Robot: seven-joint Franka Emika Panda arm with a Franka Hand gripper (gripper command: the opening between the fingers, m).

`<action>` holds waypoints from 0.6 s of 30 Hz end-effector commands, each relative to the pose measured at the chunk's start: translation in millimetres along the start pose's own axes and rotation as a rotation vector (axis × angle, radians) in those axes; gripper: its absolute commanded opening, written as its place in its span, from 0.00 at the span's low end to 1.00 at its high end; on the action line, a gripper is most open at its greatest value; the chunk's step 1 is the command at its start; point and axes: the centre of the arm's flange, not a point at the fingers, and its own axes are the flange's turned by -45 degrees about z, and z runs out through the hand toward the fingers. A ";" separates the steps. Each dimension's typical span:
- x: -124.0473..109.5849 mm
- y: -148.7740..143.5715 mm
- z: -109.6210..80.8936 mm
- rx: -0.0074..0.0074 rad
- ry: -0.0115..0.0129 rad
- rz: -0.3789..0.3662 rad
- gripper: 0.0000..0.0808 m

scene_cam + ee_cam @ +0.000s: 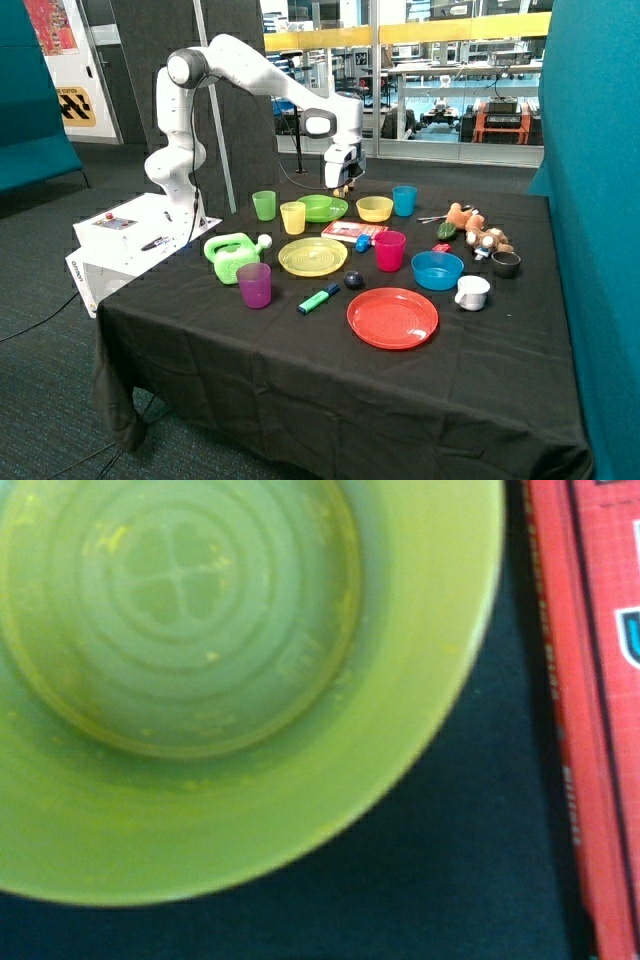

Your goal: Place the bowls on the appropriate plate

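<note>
Hovering just above the yellow bowl in the upper middle of the outside frame, the gripper is sitting over the bowl's edge nearest the green plate, so the target is lying straight below it. Can't tell if it's released or clenched.

In the wrist view, the yellow bowl is filling the upper left, with a red box along the right edge. The yellow bowl is not on a plate yet.

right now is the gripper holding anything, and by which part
Nothing. The gripper hangs just above the yellow shallow plastic bowl; the wrist view looks straight into that bowl, showing no grip.
</note>
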 end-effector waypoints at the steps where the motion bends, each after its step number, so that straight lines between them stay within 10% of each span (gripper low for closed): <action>1: 4.3 -13.9 5.9 0.0000 0.0052 0.006 0.58; 18: 26.6 -18.9 9.7 0.0001 0.0052 0.044 0.58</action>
